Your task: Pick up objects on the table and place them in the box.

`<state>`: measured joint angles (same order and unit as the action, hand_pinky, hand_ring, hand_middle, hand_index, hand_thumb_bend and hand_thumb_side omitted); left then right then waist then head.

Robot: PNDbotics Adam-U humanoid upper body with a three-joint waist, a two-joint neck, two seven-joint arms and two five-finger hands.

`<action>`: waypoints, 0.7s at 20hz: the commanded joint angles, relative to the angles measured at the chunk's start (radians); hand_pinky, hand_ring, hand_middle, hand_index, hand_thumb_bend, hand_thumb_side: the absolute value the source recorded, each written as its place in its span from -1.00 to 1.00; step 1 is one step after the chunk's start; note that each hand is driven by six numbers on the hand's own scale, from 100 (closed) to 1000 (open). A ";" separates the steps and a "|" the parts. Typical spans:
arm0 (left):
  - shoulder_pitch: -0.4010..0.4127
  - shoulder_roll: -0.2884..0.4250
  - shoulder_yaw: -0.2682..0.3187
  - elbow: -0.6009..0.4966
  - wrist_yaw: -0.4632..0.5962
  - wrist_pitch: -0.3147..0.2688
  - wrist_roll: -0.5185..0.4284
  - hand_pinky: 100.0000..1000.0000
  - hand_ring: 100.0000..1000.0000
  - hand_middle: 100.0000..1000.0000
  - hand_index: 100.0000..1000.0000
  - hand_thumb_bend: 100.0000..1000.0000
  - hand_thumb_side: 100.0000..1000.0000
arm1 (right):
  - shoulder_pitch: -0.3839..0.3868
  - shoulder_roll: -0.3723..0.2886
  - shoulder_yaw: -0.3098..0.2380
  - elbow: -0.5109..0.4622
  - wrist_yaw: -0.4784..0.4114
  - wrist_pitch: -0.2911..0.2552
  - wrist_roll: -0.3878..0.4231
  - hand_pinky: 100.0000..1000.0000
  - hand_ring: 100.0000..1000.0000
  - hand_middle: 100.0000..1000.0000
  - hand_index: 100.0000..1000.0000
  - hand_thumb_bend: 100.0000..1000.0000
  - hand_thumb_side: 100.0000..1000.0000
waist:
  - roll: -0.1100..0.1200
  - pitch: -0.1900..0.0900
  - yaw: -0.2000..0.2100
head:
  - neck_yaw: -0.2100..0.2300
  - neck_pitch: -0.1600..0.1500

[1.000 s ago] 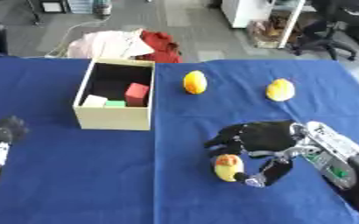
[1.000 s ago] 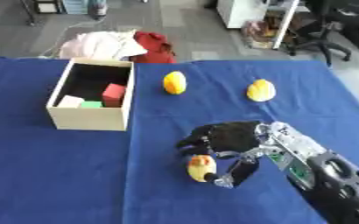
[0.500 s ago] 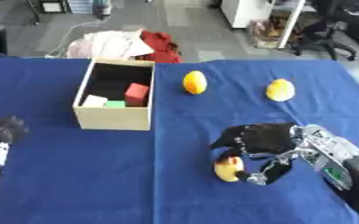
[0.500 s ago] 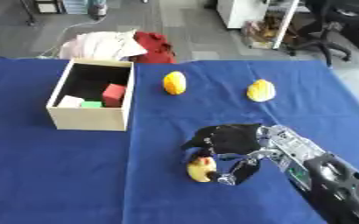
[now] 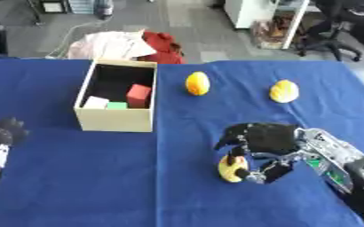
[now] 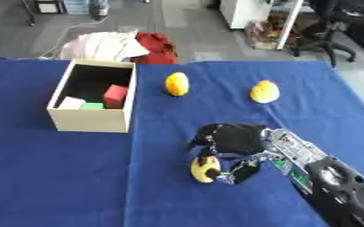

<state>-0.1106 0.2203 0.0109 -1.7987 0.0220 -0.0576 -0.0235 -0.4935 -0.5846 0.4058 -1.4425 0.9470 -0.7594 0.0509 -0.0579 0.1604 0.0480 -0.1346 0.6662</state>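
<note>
- The blue cloth [image 5: 177,186] covers the whole table, smooth and matte, with a faint crease here and there.
- Past the far edge of the table lies a heap of pinkish-white fabric [image 5: 111,44] with a red garment [image 5: 163,46] beside it; an office chair [image 5: 348,26] stands at the upper right on a grey floor.
- The box [image 5: 115,119] is an open, pale cardboard carton with a dark inside, sitting on the left half of the table. In it lie a red block [image 5: 138,95], a small green block [image 5: 116,105] and a pale pink block [image 5: 96,102], packed close at the near wall.
- Two yellow, egg-shaped objects rest well apart from the box: an orange-yellow one [image 5: 197,83] just right of the box's far corner, and a paler one [image 5: 284,91] further right.
- The third yellow object [image 5: 231,168], rounded with a red-orange mark on top, lies on the cloth in front of the robot, right of centre and near the front edge.
- The right hand [image 5: 264,144] arches over this object, its fingers [image 5: 238,156] curled down on top of it and the thumb [image 5: 274,170] hooked in at its right side, so that it is grasped while resting on the cloth.
- The left hand [image 5: 0,137] shows at the left edge, fingers loosely curled, holding nothing.
</note>
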 commanded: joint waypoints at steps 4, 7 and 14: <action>-0.002 0.016 0.010 -0.014 0.000 -0.001 0.005 0.75 0.50 0.45 0.61 -0.94 0.20 | -0.085 -0.001 -0.044 -0.010 -0.100 0.032 -0.038 0.68 0.51 0.45 -0.16 -1.00 -0.76 | -0.003 -0.025 -0.002 | 0.005 -0.012; -0.001 0.015 0.009 -0.013 0.000 -0.001 0.004 0.75 0.50 0.45 0.61 -0.94 0.20 | -0.165 0.020 -0.055 -0.008 -0.133 0.041 -0.030 0.68 0.51 0.45 -0.16 -1.00 -0.79 | -0.003 -0.025 0.002 | 0.006 -0.014; -0.012 0.009 0.005 -0.016 0.004 -0.002 0.001 0.75 0.50 0.45 0.61 -0.94 0.20 | -0.393 0.107 -0.075 0.112 -0.178 0.063 0.004 0.68 0.49 0.45 -0.16 -1.00 -0.88 | 0.006 -0.014 0.025 | 0.002 -0.035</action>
<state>-0.1098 0.2196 0.0106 -1.7978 0.0223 -0.0574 -0.0211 -0.8614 -0.4780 0.3496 -1.3464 0.7829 -0.6995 0.0488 -0.0576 0.1606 0.0762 -0.1310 0.6478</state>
